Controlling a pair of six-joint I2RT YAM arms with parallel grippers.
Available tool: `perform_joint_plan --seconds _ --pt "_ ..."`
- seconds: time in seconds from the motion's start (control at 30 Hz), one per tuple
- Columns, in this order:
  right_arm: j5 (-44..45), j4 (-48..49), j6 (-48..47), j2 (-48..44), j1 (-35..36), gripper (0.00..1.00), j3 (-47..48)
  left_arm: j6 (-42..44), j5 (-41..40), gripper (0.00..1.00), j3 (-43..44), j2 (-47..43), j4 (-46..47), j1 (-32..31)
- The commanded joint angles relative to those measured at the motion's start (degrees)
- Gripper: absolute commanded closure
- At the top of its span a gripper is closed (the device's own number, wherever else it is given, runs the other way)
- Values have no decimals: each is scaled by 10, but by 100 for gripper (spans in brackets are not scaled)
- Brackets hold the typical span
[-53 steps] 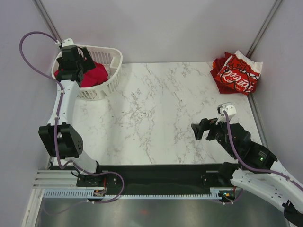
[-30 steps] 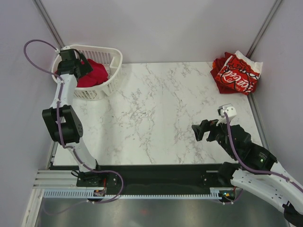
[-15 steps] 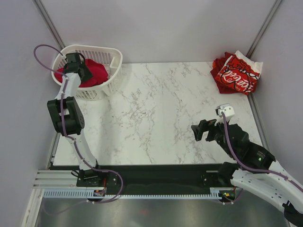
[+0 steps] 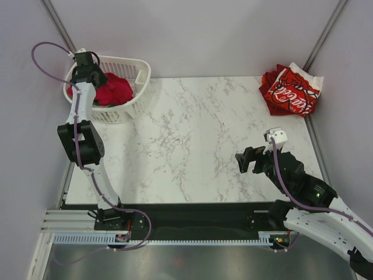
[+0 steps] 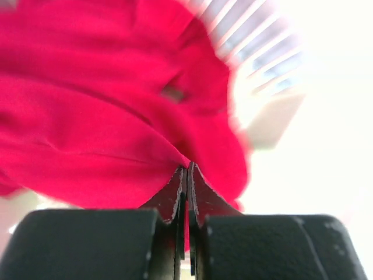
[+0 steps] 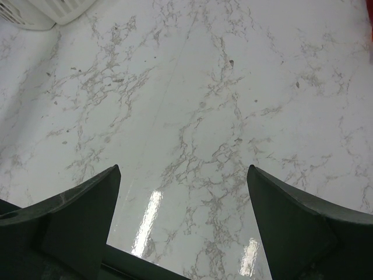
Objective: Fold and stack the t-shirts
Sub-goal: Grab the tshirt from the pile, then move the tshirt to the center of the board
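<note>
A plain crimson-red t-shirt (image 4: 115, 90) lies bunched in the white basket (image 4: 139, 69) at the table's far left. My left gripper (image 4: 92, 77) reaches down into the basket. In the left wrist view its jaws (image 5: 187, 170) are pressed together on a fold of the red t-shirt (image 5: 93, 122), and a sliver of red shows between them. A red-and-white t-shirt (image 4: 292, 91) with white script lies crumpled at the far right corner. My right gripper (image 4: 245, 161) hovers over the marble near the right front, and its fingers (image 6: 183, 170) stand wide apart with nothing between them.
The white slatted basket wall (image 5: 259, 35) shows blurred behind the red cloth. A corner of the basket (image 6: 35, 13) appears at the top left of the right wrist view. The marble tabletop (image 4: 198, 134) spans the space between the arms. Grey walls close in on both sides.
The left gripper's jaws have closed on the red t-shirt in the basket, and its wrist has shifted slightly toward the basket's back-left. The right arm has barely moved.
</note>
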Motion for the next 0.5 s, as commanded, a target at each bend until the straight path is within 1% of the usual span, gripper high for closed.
perform_joint_plan --seconds 0.0,0.03,0.07,0.1,0.13,0.17,0.2,0.27,0.3,0.37,0.4,0.43,0.47 --pt "8 19 -9 4 1 2 -5 -31 60 98 122 -88 25 -21" --pt "8 19 -10 5 1 2 -4 -39 75 98 183 -98 25 -28" --pt "8 19 -10 3 1 2 -4 -38 103 98 216 -109 26 -36" --pt "13 18 -10 3 1 2 -4 -33 110 98 253 -132 25 -56" --pt "16 18 -9 0 1 2 -4 -29 115 98 313 -146 28 -66" --pt "20 16 -8 -5 1 2 -4 -28 127 98 330 -161 48 -78" --pt "28 17 -7 -8 1 2 -4 -34 137 98 333 -204 66 -78" --pt "35 16 -3 -21 1 2 -5 -66 149 98 291 -254 103 -79" --pt "43 16 -3 -23 1 2 -5 -73 157 95 272 -292 105 -79" --pt "50 17 1 -30 0 2 -4 -79 201 57 203 -335 106 -78" --pt "57 15 1 -32 1 2 -4 -79 215 37 168 -383 105 -78" --pt "61 13 3 -37 1 2 -3 -77 223 26 83 -411 105 -78" --pt "65 12 5 -40 1 2 -2 -77 215 22 34 -440 105 -78"
